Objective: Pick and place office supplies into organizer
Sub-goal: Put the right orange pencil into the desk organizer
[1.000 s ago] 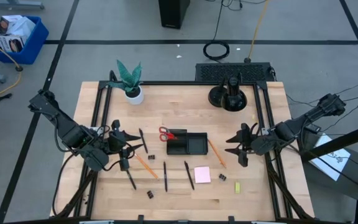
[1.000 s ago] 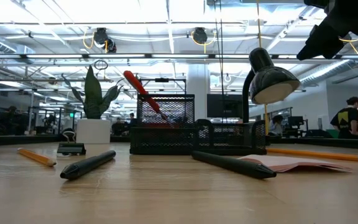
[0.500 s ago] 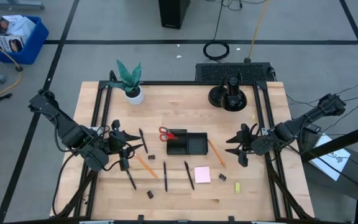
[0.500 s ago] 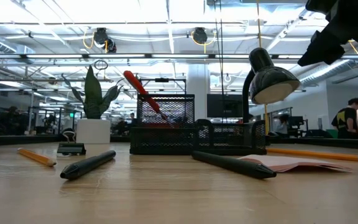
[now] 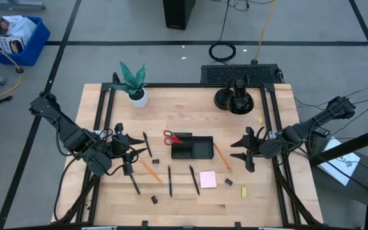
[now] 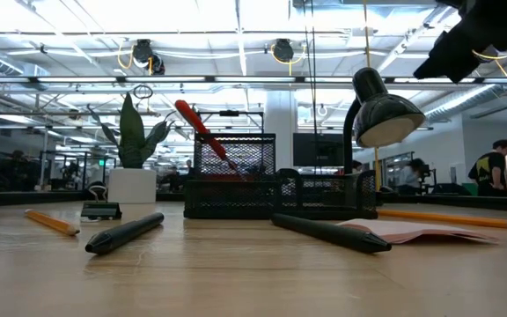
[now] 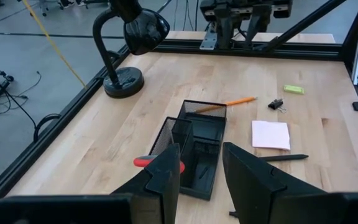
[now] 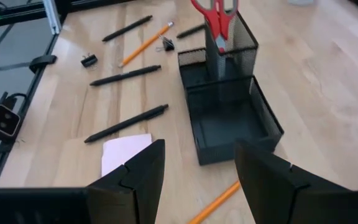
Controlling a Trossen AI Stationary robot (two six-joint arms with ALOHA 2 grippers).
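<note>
The black mesh organizer [image 5: 192, 147] stands mid-table, with the red-handled scissors [image 5: 170, 137] upright in its tall compartment. Black pens [image 5: 170, 181] [image 5: 195, 179], an orange pencil [image 5: 151, 170], a pink sticky pad [image 5: 207, 179], binder clips [image 5: 227, 183] and a yellow-green piece [image 5: 244, 192] lie on the wood near it. A second pencil [image 5: 222, 157] lies at the organizer's right. My left gripper [image 7: 201, 180] hangs open above the table, left of the organizer. My right gripper [image 8: 199, 180] hangs open to its right. Both point at the organizer and hold nothing.
A potted plant [image 5: 133, 83] stands at the far left and a black desk lamp [image 5: 235, 97] at the far right. Black frame rails [image 5: 105, 115] run along the table's sides. More pens [image 5: 147, 144] [image 5: 135, 185] lie under and beside my left gripper.
My right gripper has rolled a little about its pointing line while staying in place above the table. Nothing on the table has moved.
</note>
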